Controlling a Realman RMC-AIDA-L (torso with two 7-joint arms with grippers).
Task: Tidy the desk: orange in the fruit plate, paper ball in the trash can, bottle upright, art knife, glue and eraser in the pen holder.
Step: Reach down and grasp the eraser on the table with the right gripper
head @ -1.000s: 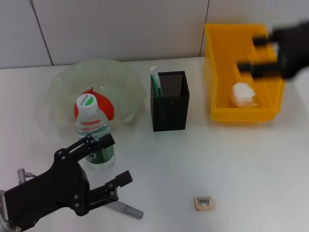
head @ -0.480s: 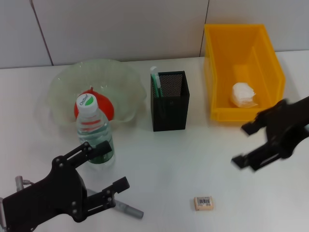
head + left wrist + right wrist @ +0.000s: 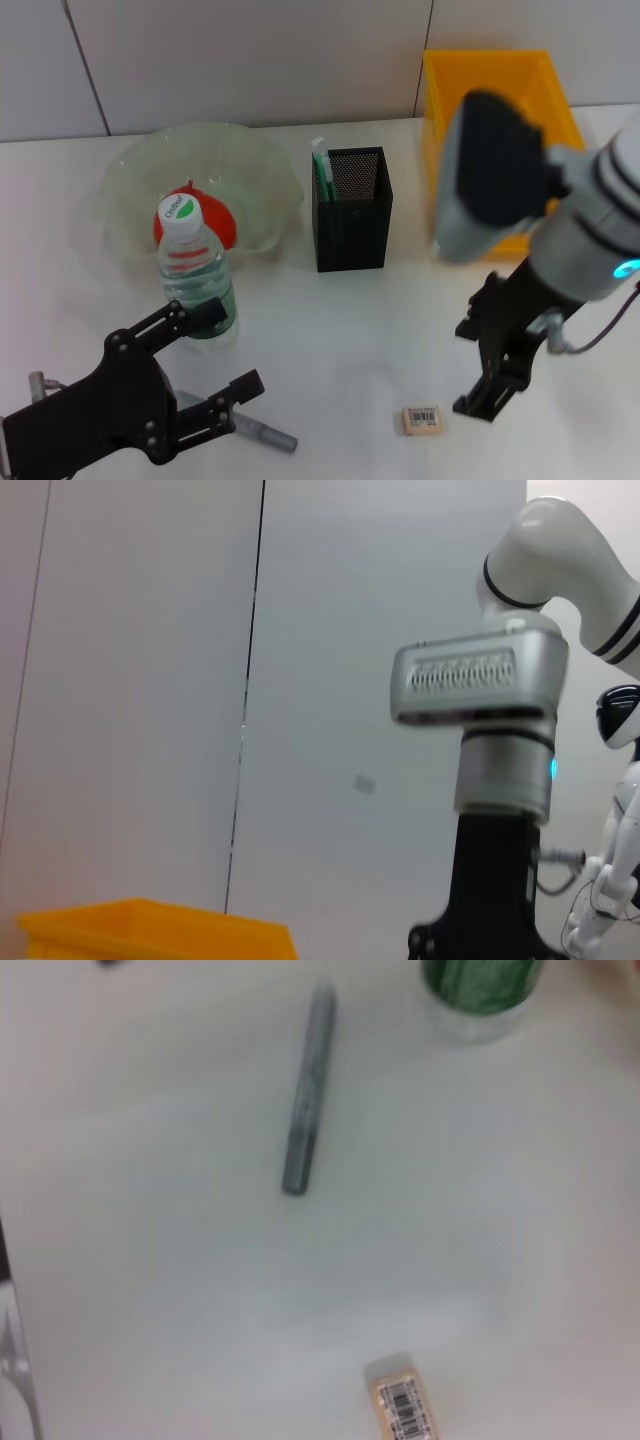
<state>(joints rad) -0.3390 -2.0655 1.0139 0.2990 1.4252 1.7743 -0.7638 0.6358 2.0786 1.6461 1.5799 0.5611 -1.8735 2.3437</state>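
Desk-tidying looks mostly done, judging from what sits where around the pen holder (image 3: 351,208), the black mesh box standing mid-desk. Largest is the trash can (image 3: 444,150), on the right of the holder against the wall; the right arm covers its inside, so the paper ball cannot be seen now. On the holder's other side lies the fruit plate (image 3: 135,190), with the orange (image 3: 222,222) resting in it. The bottle (image 3: 193,272) stands upright just in front of that plate, nearer the robot, cap up. A green-and-white stick pokes out of the holder's left corner, probably the glue. A grey pen-like tool (image 3: 308,1090), likely the art knife, lies flat on the desk well forward and left of the holder, beside the left gripper (image 3: 215,351), whose fingers are spread wide and hold nothing. The eraser (image 3: 421,419) lies forward and right of the holder. The right gripper (image 3: 482,365) hangs just beside it, pointed down, seemingly lined up to collect it; its fingers are apart and empty.
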